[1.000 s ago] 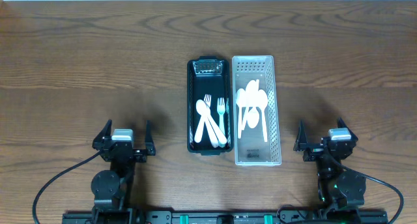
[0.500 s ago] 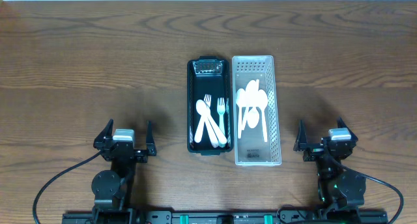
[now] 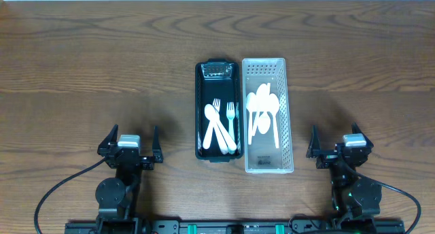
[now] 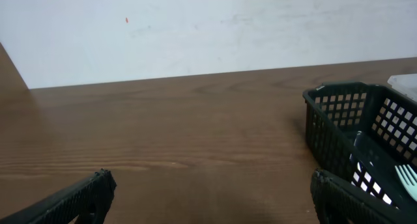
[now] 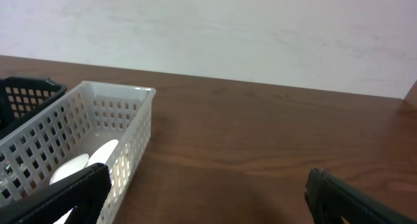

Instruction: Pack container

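At the near edge of the table (image 3: 81, 71), the left pincer (image 3: 134, 135) sits well above the wood with its two fingers spread wide and nothing between them. From its own camera, the dark fingers (image 4: 78, 196) frame bare wood at the bottom corners. The right pincer (image 3: 335, 139) sits the same way on the other side, also wide and holding nothing. In its wrist view the fingers (image 5: 62, 196) stand far apart over the wood.

Further out, between the two arms and well apart from both, two long baskets lie side by side with their long walls touching or nearly so. The black basket (image 3: 199, 111) is on the left. Its near half holds white plastic forks (image 3: 224, 125) with one or two other white pieces; what kind they are cannot be told. Nothing lies at its far end. The white basket (image 3: 289, 125) is on the right and reaches a little nearer the robot. White plastic spoons (image 3: 262, 108) are heaped around its middle.

The left wrist camera catches the black basket's far end at its right edge. The right wrist camera catches the white basket's perforated wall (image 5: 85, 129) at its left.

Beyond the baskets the wood runs on to a pale wall (image 4: 195, 28).
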